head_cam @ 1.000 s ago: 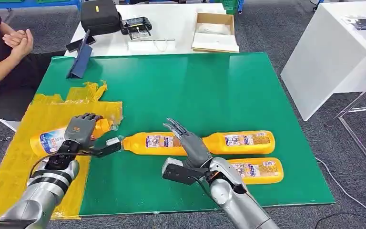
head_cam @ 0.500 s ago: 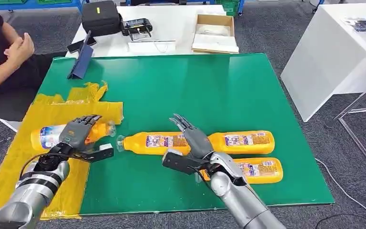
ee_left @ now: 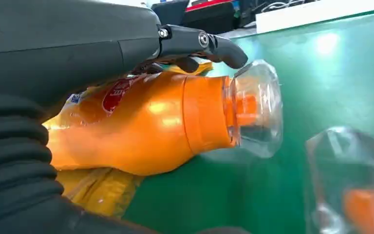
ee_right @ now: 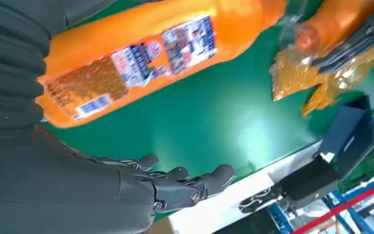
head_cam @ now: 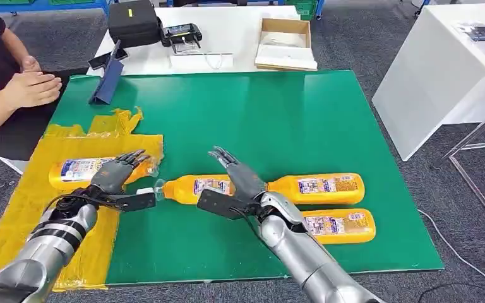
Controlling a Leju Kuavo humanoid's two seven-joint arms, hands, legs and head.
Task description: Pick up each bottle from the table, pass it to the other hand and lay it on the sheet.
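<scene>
Right hand [head_cam: 243,183] hovers, fingers released, above the nearest unmoved bottle [head_cam: 196,188] at the surface's near middle. Left hand [head_cam: 115,175], fingers spread, holds nothing beside the placed bottle [head_cam: 82,172] on the yellow sheet [head_cam: 12,214], left edge. Risk: round bottles rolling if nudged.

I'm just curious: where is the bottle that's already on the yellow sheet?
In the head view, the bottle lies on its side on the yellow sheet at the table's left, just beyond the left hand.
</scene>
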